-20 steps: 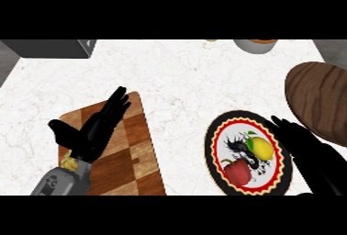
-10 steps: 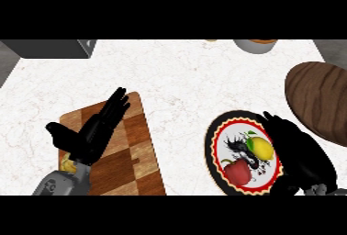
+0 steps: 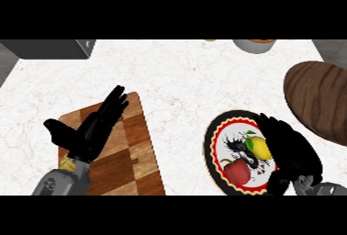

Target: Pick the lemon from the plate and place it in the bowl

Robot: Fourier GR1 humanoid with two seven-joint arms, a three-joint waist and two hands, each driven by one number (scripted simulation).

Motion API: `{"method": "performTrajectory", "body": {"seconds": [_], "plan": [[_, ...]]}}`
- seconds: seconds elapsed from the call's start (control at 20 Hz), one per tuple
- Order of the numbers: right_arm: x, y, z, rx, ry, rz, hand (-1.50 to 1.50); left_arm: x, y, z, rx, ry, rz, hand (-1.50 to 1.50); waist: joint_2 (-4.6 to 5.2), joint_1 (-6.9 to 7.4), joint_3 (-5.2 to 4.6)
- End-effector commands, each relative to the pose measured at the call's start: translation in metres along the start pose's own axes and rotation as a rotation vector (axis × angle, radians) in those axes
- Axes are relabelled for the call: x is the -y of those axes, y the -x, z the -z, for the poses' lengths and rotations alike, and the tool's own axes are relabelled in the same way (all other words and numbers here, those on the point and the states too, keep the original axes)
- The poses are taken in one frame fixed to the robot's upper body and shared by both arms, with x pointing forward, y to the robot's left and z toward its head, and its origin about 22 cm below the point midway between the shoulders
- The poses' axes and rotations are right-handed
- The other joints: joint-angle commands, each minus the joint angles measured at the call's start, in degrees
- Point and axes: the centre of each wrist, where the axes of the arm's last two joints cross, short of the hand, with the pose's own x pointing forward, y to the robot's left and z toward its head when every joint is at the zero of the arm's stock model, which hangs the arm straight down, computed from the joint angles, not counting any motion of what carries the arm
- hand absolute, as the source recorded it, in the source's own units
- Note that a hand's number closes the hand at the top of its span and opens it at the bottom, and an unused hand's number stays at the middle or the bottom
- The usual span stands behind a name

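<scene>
1 lemon (image 3: 260,148), 1 plate (image 3: 215,137), 1 bowl (image 3: 318,102)

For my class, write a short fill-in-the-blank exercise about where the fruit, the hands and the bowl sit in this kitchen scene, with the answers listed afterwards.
1. The lemon lies on the ____ beside a red apple.
2. The left hand rests open above the wooden ____.
3. The right hand is beside the lemon, on the lemon's ____ side.
4. The brown bowl sits at the counter's ____ edge.

Missing words: plate; cutting board; right; right
</scene>
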Motion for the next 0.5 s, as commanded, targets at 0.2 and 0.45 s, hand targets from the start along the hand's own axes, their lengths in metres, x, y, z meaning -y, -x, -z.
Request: {"method": "performTrajectory", "body": {"seconds": [0.2, 0.45], "plan": [[-0.035, -0.004, 0.010, -0.009, 0.009, -0.018, -1.50, 0.009, -0.008, -0.005, 0.001, 0.008, 0.010, 0.00, -0.04, -0.01, 0.01], [-0.045, -0.001, 0.028, -0.013, 0.013, -0.023, -1.50, 0.003, 0.002, 0.011, 0.010, -0.001, -0.001, 0.00, 0.02, -0.09, 0.00]]}}
